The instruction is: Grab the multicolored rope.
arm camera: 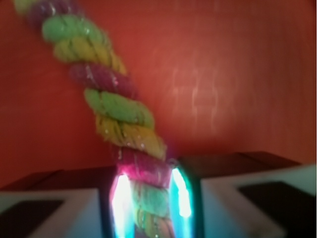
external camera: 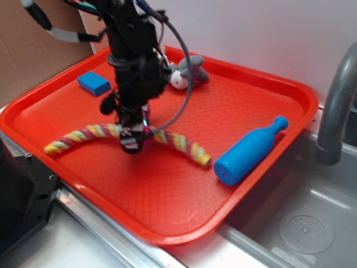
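The multicolored rope [external camera: 184, 146], twisted from yellow, pink and pale green strands, lies in an arc across the middle of the red tray [external camera: 268, 89]. My gripper [external camera: 133, 139] stands straight down over the rope's middle. In the wrist view the rope [arm camera: 111, 101] runs from the top left down between my two fingers [arm camera: 184, 193], and both pads press its sides. The gripper [arm camera: 148, 198] is shut on the rope. The part under the fingers is hidden in the exterior view.
A blue bottle [external camera: 249, 152] lies on its side at the tray's right. A small blue block [external camera: 93, 83] sits at the back left and a grey plush toy [external camera: 189, 71] at the back. A sink [external camera: 301, 223] and grey faucet [external camera: 334, 106] lie to the right.
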You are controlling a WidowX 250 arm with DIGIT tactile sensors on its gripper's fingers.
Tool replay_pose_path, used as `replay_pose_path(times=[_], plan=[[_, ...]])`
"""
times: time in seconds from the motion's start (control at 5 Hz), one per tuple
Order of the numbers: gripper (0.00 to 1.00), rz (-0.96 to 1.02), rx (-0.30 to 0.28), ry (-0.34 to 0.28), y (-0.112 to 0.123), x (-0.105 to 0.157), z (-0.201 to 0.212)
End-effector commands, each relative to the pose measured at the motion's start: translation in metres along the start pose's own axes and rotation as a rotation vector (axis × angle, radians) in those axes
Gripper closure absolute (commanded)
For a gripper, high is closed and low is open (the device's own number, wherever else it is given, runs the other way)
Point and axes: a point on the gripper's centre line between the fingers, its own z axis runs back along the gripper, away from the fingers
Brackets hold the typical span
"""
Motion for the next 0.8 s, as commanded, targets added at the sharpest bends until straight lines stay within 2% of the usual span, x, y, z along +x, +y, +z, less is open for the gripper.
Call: replay_pose_path(times=[0.0,0.2,0.4,0.6], plan=[[1.00,0.466,0.007,-0.198,0.008,-0.020,0.105],[1.00,0.672,0.003,-0.291,0.009,-0.022,0.150],[1.00,0.717,0.032,-0.323,0.009,-0.019,0.179],[1.00,0.781,0.037,-0.277,0.012,-0.018,0.187]])
